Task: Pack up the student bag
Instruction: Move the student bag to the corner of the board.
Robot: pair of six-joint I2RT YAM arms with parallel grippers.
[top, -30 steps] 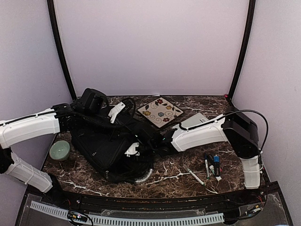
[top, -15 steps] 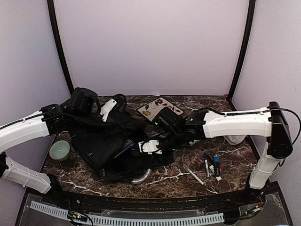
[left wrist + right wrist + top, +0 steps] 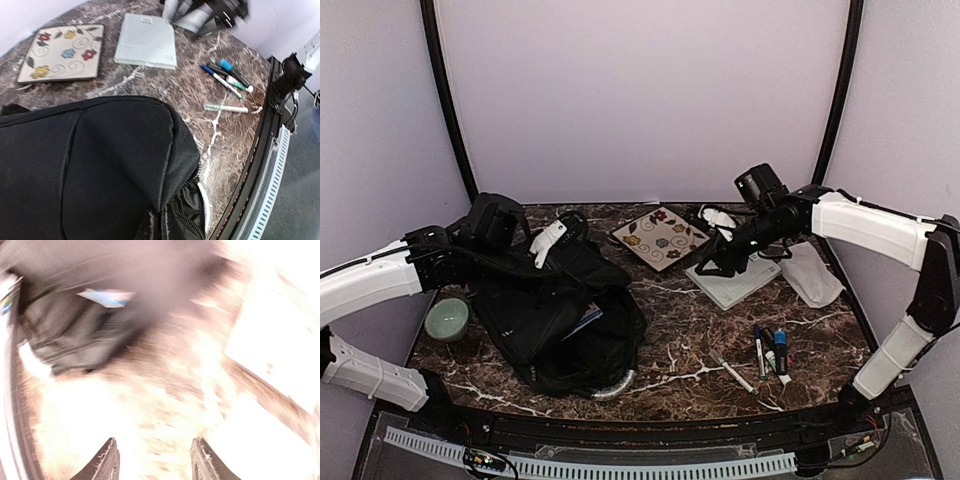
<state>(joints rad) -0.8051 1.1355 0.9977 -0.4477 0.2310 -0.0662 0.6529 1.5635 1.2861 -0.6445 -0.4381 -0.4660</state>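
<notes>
The student bag point(image 3: 555, 320) is a large black backpack lying at the left of the table, with its grey-white handle point(image 3: 616, 381) at the near edge. A blue-and-white flat item point(image 3: 586, 320) shows inside its opening. My left gripper point(image 3: 546, 243) sits at the bag's far top edge and holds the fabric up. In the left wrist view the fingers show at the bottom centre, closed on the fabric. My right gripper point(image 3: 705, 268) is open and empty above a grey notebook point(image 3: 735, 284). The right wrist view is blurred; the gripper point(image 3: 155, 460) has its fingers wide apart there.
A floral square tile point(image 3: 660, 238) lies at the back centre. A white cloth point(image 3: 812, 276) lies at the right. Several markers point(image 3: 771, 350) and a single pen point(image 3: 732, 373) lie at the near right. A green bowl point(image 3: 447, 320) stands left of the bag.
My right arm has pulled out of the bag's opening and swung up and to the right, over the grey notebook. My left gripper has stayed at the bag's top edge.
</notes>
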